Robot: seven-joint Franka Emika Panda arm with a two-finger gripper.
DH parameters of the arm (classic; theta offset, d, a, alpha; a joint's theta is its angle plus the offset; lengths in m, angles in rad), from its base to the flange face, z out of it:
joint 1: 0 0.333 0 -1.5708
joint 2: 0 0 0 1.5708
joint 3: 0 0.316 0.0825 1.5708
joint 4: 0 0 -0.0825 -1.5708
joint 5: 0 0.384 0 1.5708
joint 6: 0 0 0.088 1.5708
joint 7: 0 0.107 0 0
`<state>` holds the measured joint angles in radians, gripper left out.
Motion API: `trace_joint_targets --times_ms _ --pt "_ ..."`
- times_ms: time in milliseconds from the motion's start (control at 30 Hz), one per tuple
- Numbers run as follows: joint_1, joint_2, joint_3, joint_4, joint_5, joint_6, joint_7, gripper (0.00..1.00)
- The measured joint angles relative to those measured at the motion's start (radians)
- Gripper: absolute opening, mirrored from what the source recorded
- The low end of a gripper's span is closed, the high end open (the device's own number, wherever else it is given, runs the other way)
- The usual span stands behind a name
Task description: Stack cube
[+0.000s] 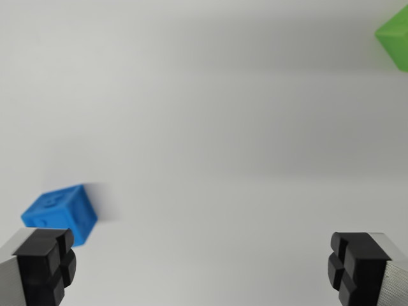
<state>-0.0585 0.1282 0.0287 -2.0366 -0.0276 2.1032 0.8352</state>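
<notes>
White table (pixel 210 127) held 2 cubes; gripper (pixel 203 268) stood wide apart and empty, blue cube (pixel 60 217) off-centre, risking a knock.

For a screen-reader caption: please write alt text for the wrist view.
The open hand hangs above a plain white table, holding nothing. A blue plastic cube sits beside the finger on the view's left; a green plastic cube is cut off at top right.

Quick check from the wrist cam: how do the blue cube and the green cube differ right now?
The blue cube sits at the wrist view's lower left, beside one gripper finger; the green cube is at the upper right, far from both fingers. The blue cube shows nearly whole; the green cube is cut off by the frame edge. Both rest on the white surface, apart and unstacked.
</notes>
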Motion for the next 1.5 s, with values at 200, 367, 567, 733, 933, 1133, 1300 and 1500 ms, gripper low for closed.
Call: trace_joint_targets --times_ms 200,367,567,733,933,1133,1300,1500 --pt "0.007 -0.008 0.004 -0.034 0.000 0.027 0.004 1.00" --pt "0.014 -0.016 0.009 -0.066 0.000 0.054 0.008 1.00" --pt "0.023 -0.025 0.017 -0.109 0.001 0.091 0.014 1.00" --pt "0.032 -0.030 0.023 -0.143 0.001 0.122 0.019 1.00" --pt "0.045 -0.036 0.031 -0.189 0.002 0.166 0.027 1.00" --pt "0.057 -0.039 0.040 -0.231 0.002 0.209 0.036 1.00" --pt "0.069 -0.040 0.049 -0.272 0.002 0.251 0.045 1.00" --pt "0.085 -0.040 0.060 -0.316 0.002 0.301 0.057 1.00"
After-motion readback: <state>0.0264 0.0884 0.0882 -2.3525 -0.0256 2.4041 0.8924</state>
